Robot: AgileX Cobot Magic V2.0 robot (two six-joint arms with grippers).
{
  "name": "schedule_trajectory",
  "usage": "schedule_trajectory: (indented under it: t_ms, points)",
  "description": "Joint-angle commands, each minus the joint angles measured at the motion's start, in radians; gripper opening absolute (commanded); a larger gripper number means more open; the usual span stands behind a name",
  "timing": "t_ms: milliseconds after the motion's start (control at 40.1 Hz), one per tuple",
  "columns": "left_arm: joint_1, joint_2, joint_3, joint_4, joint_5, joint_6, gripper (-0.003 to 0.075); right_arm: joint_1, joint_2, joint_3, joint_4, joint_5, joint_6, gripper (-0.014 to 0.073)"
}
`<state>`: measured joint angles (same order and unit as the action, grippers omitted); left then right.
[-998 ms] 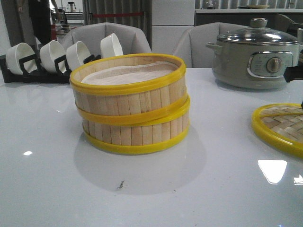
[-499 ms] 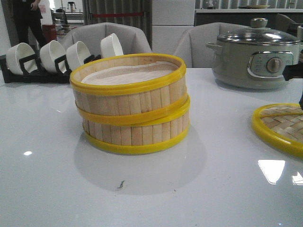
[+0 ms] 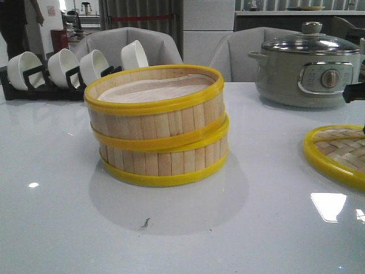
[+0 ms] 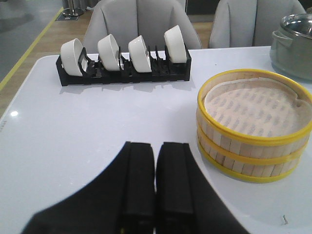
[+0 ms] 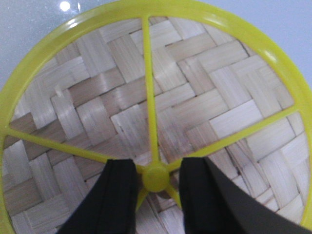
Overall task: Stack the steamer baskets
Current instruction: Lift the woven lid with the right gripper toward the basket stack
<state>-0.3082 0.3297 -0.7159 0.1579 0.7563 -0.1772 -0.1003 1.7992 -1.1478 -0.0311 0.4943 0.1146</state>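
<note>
Front view shows your two steamer baskets (image 3: pixel 157 125) already stacked mid-table, pale slats, yellow rims, whitish liner on top, the upper sitting slightly askew. Your right gripper (image 5: pixel 156 178) hangs open astride the knob of the woven lid (image 5: pixel 204 92); the left gripper (image 4: pixel 156 183) is closed, empty. Next, probably: pinch that knob and carry the lid left.

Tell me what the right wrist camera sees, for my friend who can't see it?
The right hand hangs open right above a woven bamboo lid, its two black fingers either side of the yellow center hub. The lid's yellow rim and spokes fill the view.
</note>
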Motion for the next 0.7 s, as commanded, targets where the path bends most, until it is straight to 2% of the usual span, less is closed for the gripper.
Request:
schedule_trajectory:
  t_ms: [0,673]
  points:
    - [0.002,0.011,-0.026,0.001,-0.086,-0.006,0.0085,-0.007,-0.044,-0.030,-0.004,-0.039,-0.003,0.0343]
    - [0.002,0.011,-0.026,0.001,-0.086,-0.006,0.0085,-0.007,-0.044,-0.030,-0.004,-0.065,-0.003,0.0343]
